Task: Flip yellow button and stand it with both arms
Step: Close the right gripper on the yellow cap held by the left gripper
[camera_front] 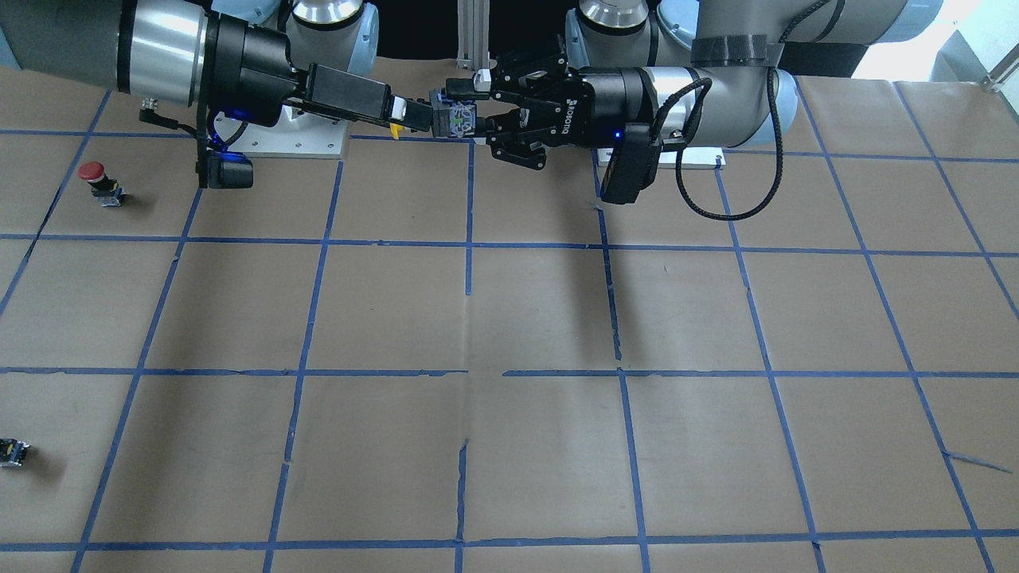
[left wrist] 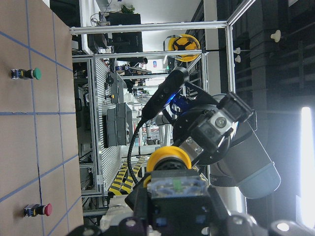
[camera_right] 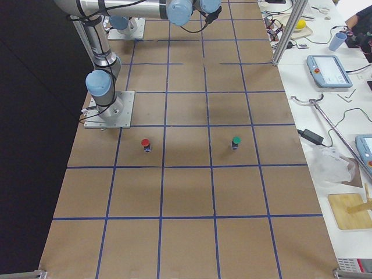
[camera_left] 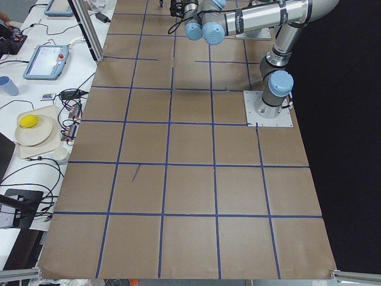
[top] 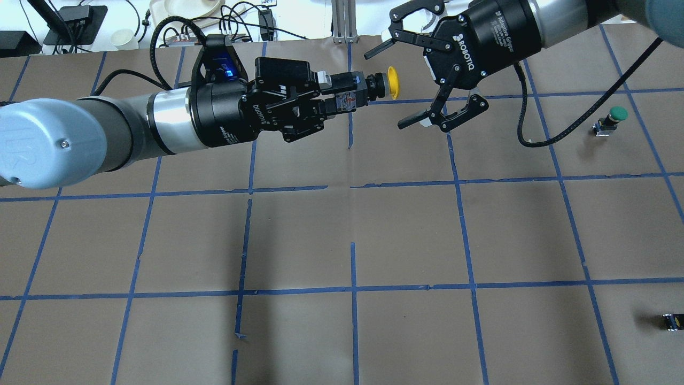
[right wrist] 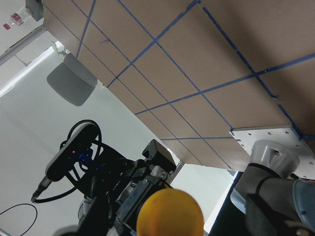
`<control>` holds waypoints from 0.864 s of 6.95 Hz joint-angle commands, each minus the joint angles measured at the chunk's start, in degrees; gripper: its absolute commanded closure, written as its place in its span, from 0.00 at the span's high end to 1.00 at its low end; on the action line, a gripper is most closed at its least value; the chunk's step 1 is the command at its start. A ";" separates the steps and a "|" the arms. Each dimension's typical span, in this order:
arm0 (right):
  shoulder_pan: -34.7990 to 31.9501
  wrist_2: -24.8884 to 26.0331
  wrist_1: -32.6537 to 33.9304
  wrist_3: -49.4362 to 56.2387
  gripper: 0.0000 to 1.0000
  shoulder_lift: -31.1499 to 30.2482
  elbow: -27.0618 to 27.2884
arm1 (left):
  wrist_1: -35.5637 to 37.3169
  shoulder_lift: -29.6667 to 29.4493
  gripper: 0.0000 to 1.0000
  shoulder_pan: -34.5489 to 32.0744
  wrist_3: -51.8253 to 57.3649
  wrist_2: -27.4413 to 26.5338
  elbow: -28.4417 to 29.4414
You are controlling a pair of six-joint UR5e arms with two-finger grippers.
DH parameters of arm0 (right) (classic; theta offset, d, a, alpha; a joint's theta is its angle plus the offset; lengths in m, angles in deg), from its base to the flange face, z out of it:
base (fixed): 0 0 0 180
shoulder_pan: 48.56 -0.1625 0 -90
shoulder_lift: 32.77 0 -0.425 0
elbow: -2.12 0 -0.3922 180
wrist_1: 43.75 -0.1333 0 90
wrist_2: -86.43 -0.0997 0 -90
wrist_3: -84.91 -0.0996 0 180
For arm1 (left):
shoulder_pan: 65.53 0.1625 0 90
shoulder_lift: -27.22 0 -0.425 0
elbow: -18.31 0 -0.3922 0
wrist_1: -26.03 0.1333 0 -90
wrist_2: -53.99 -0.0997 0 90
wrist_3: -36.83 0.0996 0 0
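The yellow button (top: 393,83) is held in the air, lying level, over the far middle of the table. My left gripper (top: 348,94) is shut on its dark body, and the yellow cap points toward the right arm. My right gripper (top: 386,91) is open, with one finger on each side of the cap and not touching it. In the front-facing view the button body (camera_front: 454,119) sits in the left gripper (camera_front: 460,111), and the right gripper (camera_front: 410,115) shows edge-on. The cap shows in the left wrist view (left wrist: 170,157) and fills the bottom of the right wrist view (right wrist: 170,214).
A red-capped button (camera_front: 95,179) and a green-capped button (top: 614,114) stand on the table on my right side. Brown paper with blue tape grid lines (top: 352,289) covers the table.
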 commanded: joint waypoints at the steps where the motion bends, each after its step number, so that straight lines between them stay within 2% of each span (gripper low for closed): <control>1: 0.03 -0.27 0.06 -0.24 0.81 -0.32 -0.41 | -0.01 0.13 0.03 -0.09 0.09 -0.13 0.03; 2: 0.12 -0.10 0.15 0.63 0.50 -0.24 -0.41 | -0.01 0.22 0.03 -0.09 0.00 -0.13 0.20; 3: 0.20 -0.10 0.24 0.64 0.36 -0.24 -0.49 | -0.10 0.22 0.03 -0.09 0.00 -0.13 0.21; 4: 0.20 -0.10 0.50 0.64 0.30 -0.24 -0.49 | -0.10 0.83 0.04 -0.09 0.00 -0.13 -0.06; 6: 0.29 -0.18 0.51 0.64 0.30 -0.32 -0.58 | -0.36 1.19 0.12 -0.09 0.00 -0.48 0.03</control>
